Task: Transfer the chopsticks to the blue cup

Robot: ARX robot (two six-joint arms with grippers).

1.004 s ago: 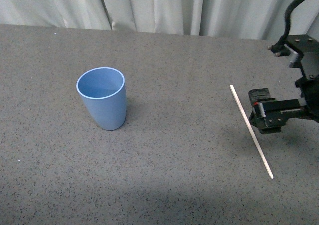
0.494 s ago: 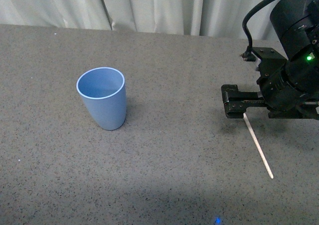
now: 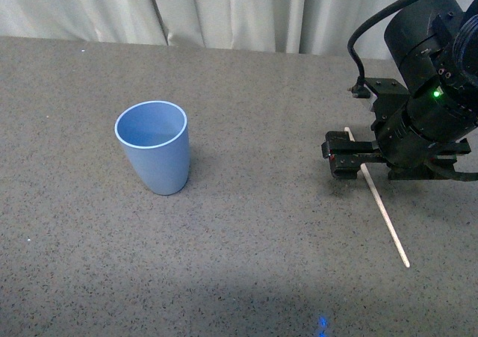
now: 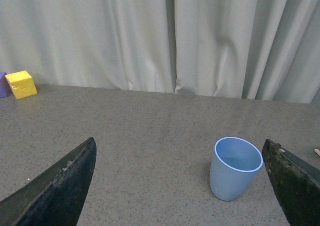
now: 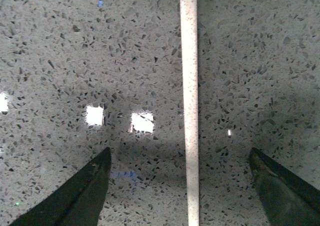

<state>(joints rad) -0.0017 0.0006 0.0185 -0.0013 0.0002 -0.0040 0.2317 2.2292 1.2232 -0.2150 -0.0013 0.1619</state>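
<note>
A grey speckled stone-look desk (image 3: 246,262) fills the front view, with a pale pleated curtain (image 3: 224,12) hanging behind its far edge. On the right, the bulky black right arm (image 3: 429,90) reaches down over the desk, a green light glowing on it. Its right gripper (image 3: 337,158) hangs low over the upper part of the stick.

Left of centre, well apart from the arm, stands a light blue matte plastic cup (image 3: 153,150), upright and empty.

A long, thin cream-white chopstick (image 3: 381,202) lies flat on the desk at the right, slanting from far left to near right.

Only the right wrist view shows the grasp: the chopstick (image 5: 189,85) runs between the two dark fingers (image 5: 82,196), which are spread wide and touch nothing.

Only the left wrist view shows the left gripper (image 4: 175,186): its fingers (image 4: 60,186) are released, wide apart, above the desk, with the cup (image 4: 234,168) ahead. Far back by the curtain sit a small yellow block (image 4: 21,83) and a purple object (image 4: 3,84) cut off by the edge.
</note>
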